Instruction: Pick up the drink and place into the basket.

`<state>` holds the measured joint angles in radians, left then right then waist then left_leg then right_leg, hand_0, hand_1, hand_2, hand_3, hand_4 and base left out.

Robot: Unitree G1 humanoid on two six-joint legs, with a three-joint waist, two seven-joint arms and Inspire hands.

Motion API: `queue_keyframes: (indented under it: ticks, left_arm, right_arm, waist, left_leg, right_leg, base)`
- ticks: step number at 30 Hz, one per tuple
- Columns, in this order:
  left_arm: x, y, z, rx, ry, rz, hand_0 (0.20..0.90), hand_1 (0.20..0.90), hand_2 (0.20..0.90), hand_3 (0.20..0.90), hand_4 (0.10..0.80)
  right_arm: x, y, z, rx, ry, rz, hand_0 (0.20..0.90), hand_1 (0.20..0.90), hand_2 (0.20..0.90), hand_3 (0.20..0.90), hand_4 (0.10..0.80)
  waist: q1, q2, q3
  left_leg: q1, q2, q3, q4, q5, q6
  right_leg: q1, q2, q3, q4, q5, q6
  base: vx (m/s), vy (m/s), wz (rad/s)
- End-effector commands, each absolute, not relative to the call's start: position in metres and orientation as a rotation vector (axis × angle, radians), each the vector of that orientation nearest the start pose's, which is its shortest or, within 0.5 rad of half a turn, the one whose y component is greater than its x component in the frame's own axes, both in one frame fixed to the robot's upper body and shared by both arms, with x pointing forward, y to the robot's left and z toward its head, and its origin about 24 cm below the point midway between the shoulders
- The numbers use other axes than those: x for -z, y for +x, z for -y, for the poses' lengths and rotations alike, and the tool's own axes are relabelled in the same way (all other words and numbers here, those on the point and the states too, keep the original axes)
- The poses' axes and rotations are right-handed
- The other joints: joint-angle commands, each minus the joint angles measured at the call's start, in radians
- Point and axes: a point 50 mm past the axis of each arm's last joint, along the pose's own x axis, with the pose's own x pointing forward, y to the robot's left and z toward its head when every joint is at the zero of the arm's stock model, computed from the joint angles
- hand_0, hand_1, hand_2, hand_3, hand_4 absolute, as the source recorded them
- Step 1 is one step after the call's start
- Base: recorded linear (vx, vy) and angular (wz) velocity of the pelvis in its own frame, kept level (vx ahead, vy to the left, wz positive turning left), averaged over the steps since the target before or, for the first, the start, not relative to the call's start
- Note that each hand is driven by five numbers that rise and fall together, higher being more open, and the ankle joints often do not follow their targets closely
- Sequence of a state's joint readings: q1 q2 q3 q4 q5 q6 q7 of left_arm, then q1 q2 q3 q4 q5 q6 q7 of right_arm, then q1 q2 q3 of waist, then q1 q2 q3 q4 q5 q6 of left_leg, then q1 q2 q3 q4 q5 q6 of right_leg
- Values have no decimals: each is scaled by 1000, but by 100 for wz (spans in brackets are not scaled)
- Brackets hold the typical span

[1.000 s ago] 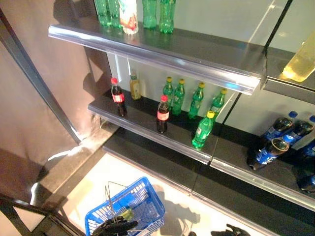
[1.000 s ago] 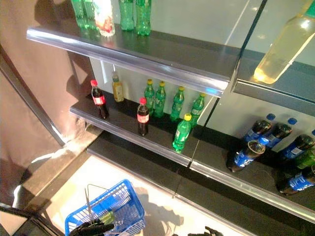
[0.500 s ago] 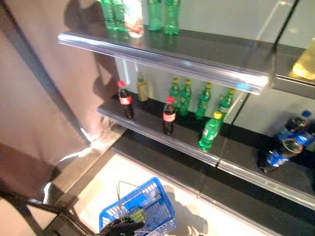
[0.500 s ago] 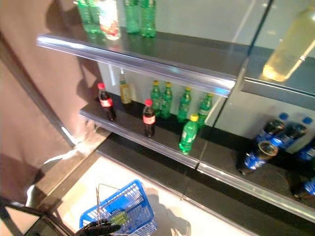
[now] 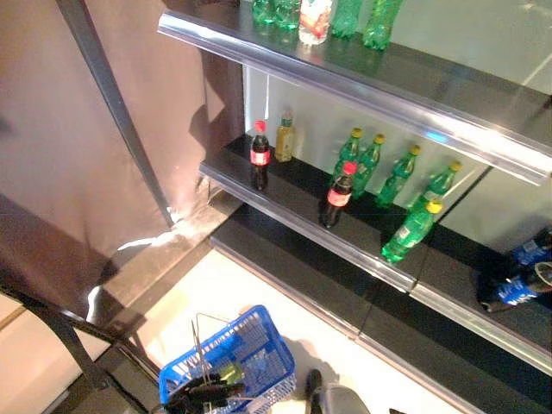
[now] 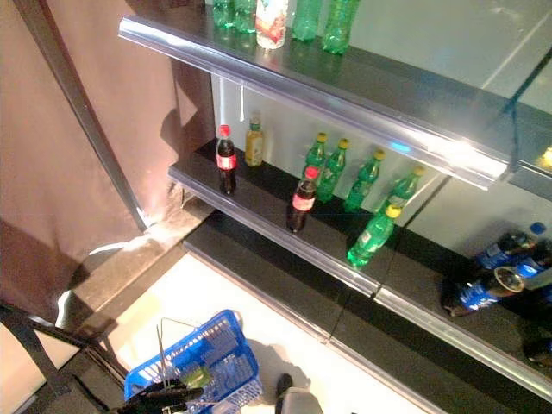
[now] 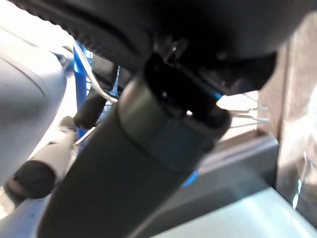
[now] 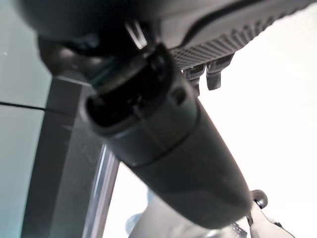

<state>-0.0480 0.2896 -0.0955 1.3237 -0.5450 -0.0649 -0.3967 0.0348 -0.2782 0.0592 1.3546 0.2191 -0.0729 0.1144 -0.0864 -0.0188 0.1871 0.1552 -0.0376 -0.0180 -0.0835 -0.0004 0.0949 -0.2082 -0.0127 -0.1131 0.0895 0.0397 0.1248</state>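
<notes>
Two cola bottles and a row of green bottles stand on the middle shelf; no drink is in hand yet. From my left: the left hand has its fingers curled round the wire handle of the blue basket, which hangs low near the floor. Right hand: fingers hidden, cannot tell. I judge a full plastic bottle fairly heavy, stiff, smooth, likely slippery; I would grip mid-body at the label, below the cap.

Brown curtain (left side); metal pole beside shelves
</notes>
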Motion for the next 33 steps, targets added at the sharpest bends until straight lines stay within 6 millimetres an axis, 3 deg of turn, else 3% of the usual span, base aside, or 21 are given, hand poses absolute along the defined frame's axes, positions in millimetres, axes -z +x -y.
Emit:
queue_keyframes:
  ticks: [1,5,8,9,10,11,12,15,16,19,20,25,27,31,33]
  left_arm:
    - [134,140,-248,29,-336,-863,300,300,300,200,100]
    - [134,141,-244,37,-332,-860,300,300,300,200,100]
    - [134,142,-242,27,-344,-845,300,300,300,200,100]
    - [133,146,-238,31,-361,-825,300,300,300,200,100]
    - [133,150,-235,38,-367,-816,300,300,300,200,100]
    - [131,155,-231,66,-366,-807,300,300,300,200,100]
    - [130,158,-229,80,-363,-799,300,300,300,200,100]
    - [129,159,-228,71,-368,-788,300,300,300,200,100]
    - [130,156,-230,61,-372,-787,300,300,300,200,100]
    - [130,157,-230,61,-359,-799,300,300,300,200,100]
    - [131,157,-229,74,-348,-812,300,300,300,200,100]
    - [131,156,-233,56,-357,-812,300,300,300,200,100]
    - [131,152,-236,56,-347,-821,300,300,300,200,100]
    - [131,149,-240,53,-349,-822,300,300,300,200,100]
    - [131,149,-240,67,-338,-837,300,300,300,200,100]
  right_arm:
    - [155,61,278,269,-66,-1253,900,900,900,900,800]
    - [155,64,277,277,-52,-1242,900,900,900,900,800]
    - [154,70,277,260,-69,-1225,900,900,900,900,800]
    - [151,74,280,249,-89,-1208,900,900,900,900,800]
    - [150,76,283,251,-99,-1198,900,900,900,900,800]
    - [148,78,286,275,-93,-1184,900,900,900,900,800]
    - [147,79,288,284,-87,-1175,900,900,900,900,800]
    - [146,86,288,269,-93,-1163,900,900,900,900,800]
    - [145,90,288,258,-100,-1158,900,900,900,900,800]
    - [145,93,288,282,-83,-1150,900,900,900,900,800]
    - [146,89,286,297,-65,-1146,900,900,900,900,800]
    - [151,72,283,282,-74,-1188,900,900,900,900,800]
    - [151,69,282,265,-77,-1192,900,900,900,900,800]
    - [149,77,284,267,-73,-1170,900,900,900,900,800]
    - [148,81,283,296,-47,-1158,900,900,900,900,800]
  waist:
    - [20,-18,-51]
    - [28,-21,-74]
    - [30,-22,-78]
    - [39,-32,-64]
    - [44,-31,-52]
    - [49,-36,-36]
    - [55,-40,-29]
    - [80,-33,-21]
    - [94,-26,-23]
    - [87,-15,-39]
    - [73,-1,-50]
    - [60,6,-59]
    - [65,-2,-58]
    - [80,-21,-51]
    - [80,-33,-36]
  left_leg:
    - [34,-75,22,44,-119,-33]
    - [23,-74,20,87,-139,-36]
    - [0,-68,42,155,-157,-54]
    - [-105,-56,86,366,-94,-105]
    - [-157,-24,115,434,-40,-139]
    - [-199,45,144,460,-12,-162]
    - [-201,72,148,427,-22,-162]
    - [-186,70,98,279,-37,-150]
    - [-172,82,74,190,-25,-147]
    - [-143,97,95,120,-10,-150]
    - [-114,112,112,56,21,-170]
    - [-69,94,123,33,3,-159]
    - [-63,78,101,52,-16,-150]
    - [-75,49,54,108,-58,-132]
    - [-80,33,64,125,-76,-113]
  right_leg:
    - [7,-16,84,-9,97,24]
    - [50,-10,81,-14,74,0]
    - [83,-14,72,-18,51,-20]
    - [138,-32,58,-34,27,-43]
    - [163,-37,49,-37,14,-56]
    - [190,-56,29,-41,0,-64]
    - [203,-69,19,-46,-7,-61]
    - [213,-71,31,-54,-14,-47]
    - [214,-63,49,-59,-21,-43]
    - [206,-61,32,-52,-31,-42]
    - [204,-58,17,-39,-39,-38]
    - [225,-66,13,-33,-51,-21]
    - [235,-70,26,-40,-46,-16]
    - [238,-83,56,-52,-35,-9]
    - [222,-99,73,-39,-23,12]
  base:
    - [251,-66,119]
    - [152,-109,101]
    - [89,-81,64]
    - [56,-77,38]
    - [34,-62,75]
    - [-11,19,85]
    - [6,54,101]
    - [83,85,49]
    - [87,103,7]
    - [60,129,-6]
    - [56,165,-24]
    - [133,140,-2]
    - [107,88,-1]
    - [40,114,-12]
    - [52,218,-43]
